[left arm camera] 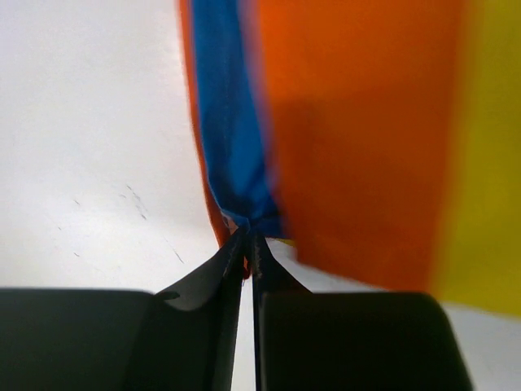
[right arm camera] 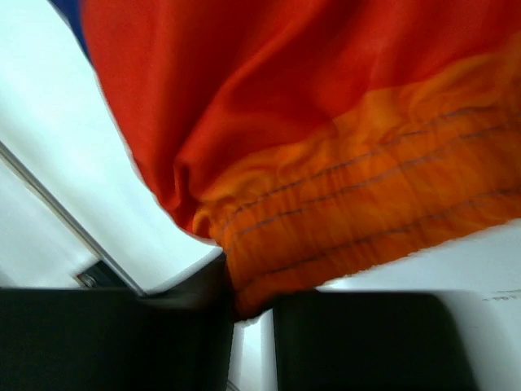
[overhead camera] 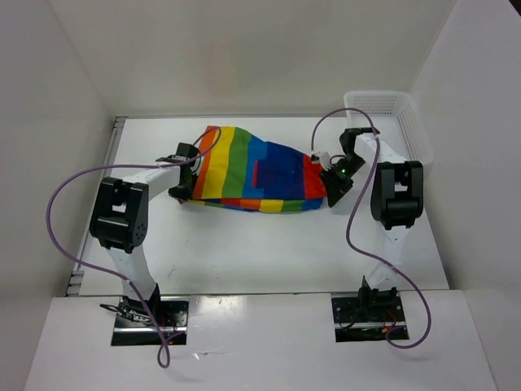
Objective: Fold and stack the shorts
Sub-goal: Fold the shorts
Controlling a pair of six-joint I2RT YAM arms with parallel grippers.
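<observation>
The rainbow-striped shorts (overhead camera: 252,169) lie mostly on the table, their front edge held low between my two grippers, with the blue patch pocket (overhead camera: 269,173) facing up. My left gripper (overhead camera: 186,181) is shut on the shorts' left edge; in the left wrist view the fingertips (left arm camera: 248,243) pinch blue and orange cloth (left arm camera: 358,138). My right gripper (overhead camera: 332,181) is shut on the right end; in the right wrist view the orange stitched waistband (right arm camera: 358,204) runs down between the fingers (right arm camera: 252,305). The drawstring does not show clearly.
A white plastic basket (overhead camera: 391,122) stands at the back right, just behind the right arm. The white table (overhead camera: 269,252) is walled in white at the back and sides. Purple cables loop from both arms.
</observation>
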